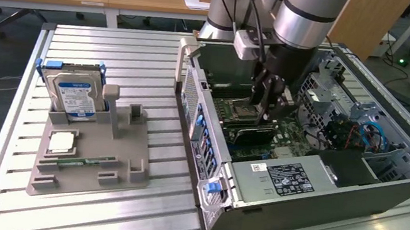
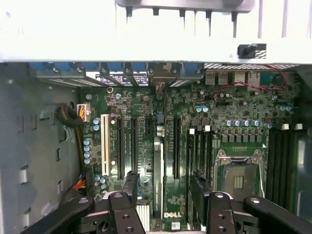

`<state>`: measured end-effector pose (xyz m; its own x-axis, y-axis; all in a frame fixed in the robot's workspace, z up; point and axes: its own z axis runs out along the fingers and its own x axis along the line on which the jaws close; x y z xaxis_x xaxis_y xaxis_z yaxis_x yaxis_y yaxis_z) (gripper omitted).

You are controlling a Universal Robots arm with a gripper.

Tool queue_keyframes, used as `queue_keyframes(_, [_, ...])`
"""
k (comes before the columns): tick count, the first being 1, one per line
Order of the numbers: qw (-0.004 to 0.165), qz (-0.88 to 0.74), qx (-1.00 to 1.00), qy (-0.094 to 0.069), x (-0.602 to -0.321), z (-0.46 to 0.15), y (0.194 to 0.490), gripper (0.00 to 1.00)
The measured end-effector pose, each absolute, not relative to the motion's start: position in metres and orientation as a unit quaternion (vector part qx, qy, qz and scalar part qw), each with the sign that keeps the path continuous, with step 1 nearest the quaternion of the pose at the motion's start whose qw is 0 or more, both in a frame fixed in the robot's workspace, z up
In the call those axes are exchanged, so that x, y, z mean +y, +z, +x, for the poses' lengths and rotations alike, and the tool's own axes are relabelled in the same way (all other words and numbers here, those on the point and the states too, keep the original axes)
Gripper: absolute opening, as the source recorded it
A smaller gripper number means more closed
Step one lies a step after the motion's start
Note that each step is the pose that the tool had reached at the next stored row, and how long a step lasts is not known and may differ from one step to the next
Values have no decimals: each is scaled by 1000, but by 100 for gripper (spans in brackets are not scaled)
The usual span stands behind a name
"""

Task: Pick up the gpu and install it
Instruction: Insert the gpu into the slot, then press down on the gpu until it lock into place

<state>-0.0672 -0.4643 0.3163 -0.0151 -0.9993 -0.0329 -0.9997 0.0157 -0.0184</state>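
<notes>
The gpu (image 1: 253, 134) stands on edge on the motherboard (image 1: 294, 142) inside the open computer case (image 1: 214, 209), its black face towards the power supply. My gripper (image 1: 269, 104) hangs straight above it, reaching down into the case. In the wrist view the gpu (image 2: 157, 168) is a thin edge-on strip sitting in a slot of the motherboard (image 2: 229, 105). My gripper (image 2: 165, 184) is open, with one black finger (image 2: 129, 187) on each side of the card and a gap to it on both sides.
On the table at the exterior view's left, a grey holder (image 1: 127, 152) carries a blue-labelled hard drive (image 1: 75, 97), a square chip (image 1: 61, 142) and a green RAM stick (image 1: 79, 161). The processor socket (image 2: 239, 180) lies beside the card slots. Case walls close in around my arm.
</notes>
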Motion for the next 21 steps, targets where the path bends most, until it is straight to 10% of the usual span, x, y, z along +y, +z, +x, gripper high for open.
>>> queue_keyframes(18, [19, -702, 712, 5, -464, -67, 322, 57])
queue_keyframes(21, [19, -702, 712, 5, -464, -67, 322, 43])
